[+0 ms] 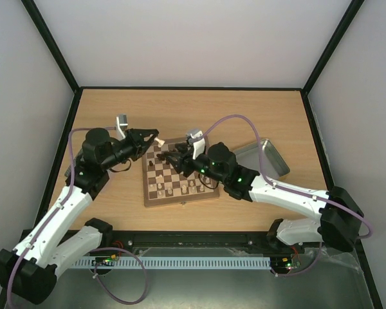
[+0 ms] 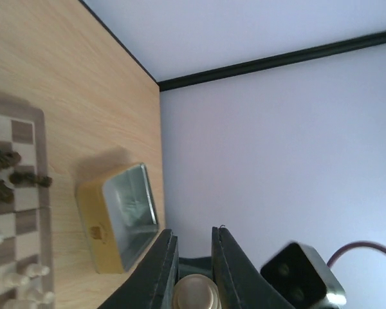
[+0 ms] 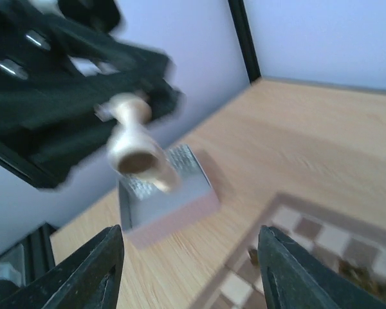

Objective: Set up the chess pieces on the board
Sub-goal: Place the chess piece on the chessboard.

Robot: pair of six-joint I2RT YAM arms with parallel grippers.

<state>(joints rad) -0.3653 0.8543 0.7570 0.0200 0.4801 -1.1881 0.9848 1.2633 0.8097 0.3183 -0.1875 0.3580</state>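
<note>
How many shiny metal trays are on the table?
2. One metal tray lies right of the board. The other tray sits on the left side, mostly hidden under the left arm in the top view.

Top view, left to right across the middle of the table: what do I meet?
Left end effector gripping a cream piece → board → tray. Right end effector overlaps the board, so left out.
</note>
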